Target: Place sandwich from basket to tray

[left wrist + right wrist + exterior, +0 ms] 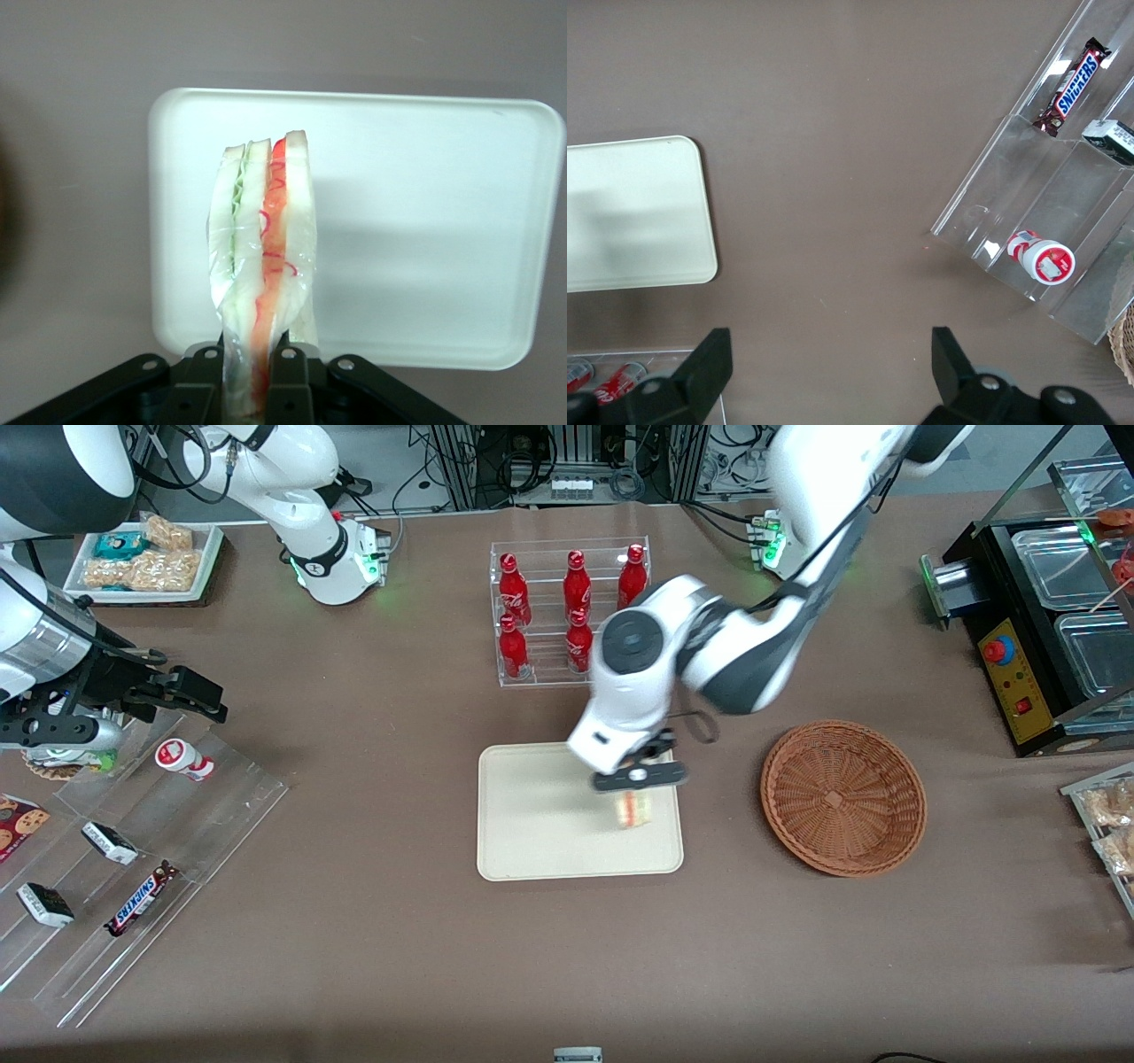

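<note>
My left gripper (638, 779) hangs over the cream tray (532, 841), at the tray's end nearest the basket, and is shut on the sandwich (633, 810). The wrist view shows the wrapped wedge (264, 239) with white bread, a green layer and an orange-red layer, pinched between both black fingers (288, 376), with the tray (425, 221) below it. The sandwich seems held above the tray surface. The round woven basket (843, 797) sits beside the tray toward the working arm's end and holds nothing.
A clear rack of red cola bottles (567, 607) stands farther from the front camera than the tray. Stepped acrylic racks with snack bars (142, 899) lie toward the parked arm's end. A black appliance (1036, 611) stands at the working arm's end.
</note>
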You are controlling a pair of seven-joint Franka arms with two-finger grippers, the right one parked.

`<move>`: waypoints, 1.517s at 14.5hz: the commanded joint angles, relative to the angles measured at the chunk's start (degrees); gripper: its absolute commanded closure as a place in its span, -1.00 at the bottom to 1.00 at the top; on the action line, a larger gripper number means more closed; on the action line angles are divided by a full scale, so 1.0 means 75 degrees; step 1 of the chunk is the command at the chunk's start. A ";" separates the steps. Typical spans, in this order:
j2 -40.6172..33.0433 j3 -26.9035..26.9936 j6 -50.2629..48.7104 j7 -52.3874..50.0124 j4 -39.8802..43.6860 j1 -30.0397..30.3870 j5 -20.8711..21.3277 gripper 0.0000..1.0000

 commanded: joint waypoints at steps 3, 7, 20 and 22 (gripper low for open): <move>0.1297 0.0073 0.0859 -0.0031 0.0603 -0.0409 0.1023 0.87; 0.1604 0.0085 0.1177 -0.0299 0.0556 -0.0549 0.1529 -0.98; -0.2740 0.0050 -0.2203 0.0562 -0.0041 0.2821 -0.0661 -1.00; -0.3210 0.0108 -0.3190 0.2013 -0.0065 0.3456 -0.0977 -1.00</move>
